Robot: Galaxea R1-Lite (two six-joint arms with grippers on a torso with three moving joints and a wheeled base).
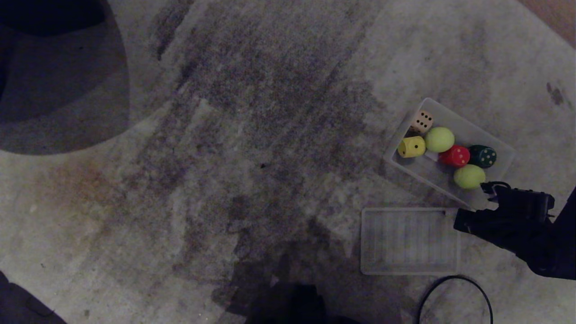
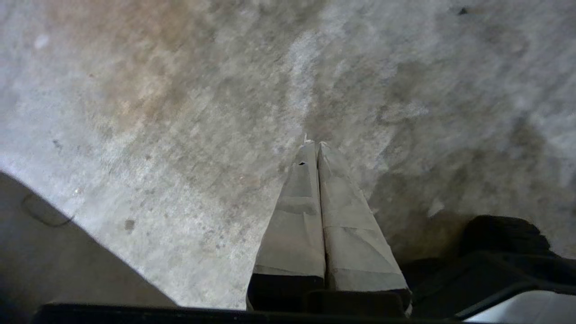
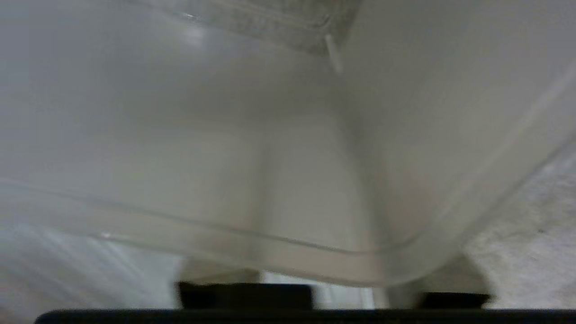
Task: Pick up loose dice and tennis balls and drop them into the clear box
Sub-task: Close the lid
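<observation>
Right gripper (image 1: 488, 191) sits at the near right corner of the clear box (image 1: 504, 153), just beside the tennis ball (image 1: 469, 176) lying nearest it. From the wrist camera the fingers are seen only blurred through the box wall (image 3: 288, 189), with a gap between them and nothing in it; I read them as parted and empty, though the view is too soft to be sure. My guess is the lid's corner has just been let go there.

Inside the box: two fuzzy yellow-green balls, the other one (image 1: 439, 139) toward the far end, and four rounded dice with pips, beige (image 1: 422, 121), yellow (image 1: 411, 146), red (image 1: 455, 156), dark green (image 1: 483, 156). They crowd together, touching, because the box is shallow and narrow. No die or ball is visible loose outside it, so the job looks finished or close to it.

The box is thin transparent plastic, rectangular, set at an angle. Just in front of it lies a flat ribbed lid (image 1: 409, 240), off for now, with the right gripper at its edge. A black cable loop (image 1: 454, 297) curls beyond that. Floor (image 1: 252, 135) is pale, mottled, stained.

Left gripper (image 2: 313, 145) hangs over bare floor, taped fingers pressed together, holding nothing.
</observation>
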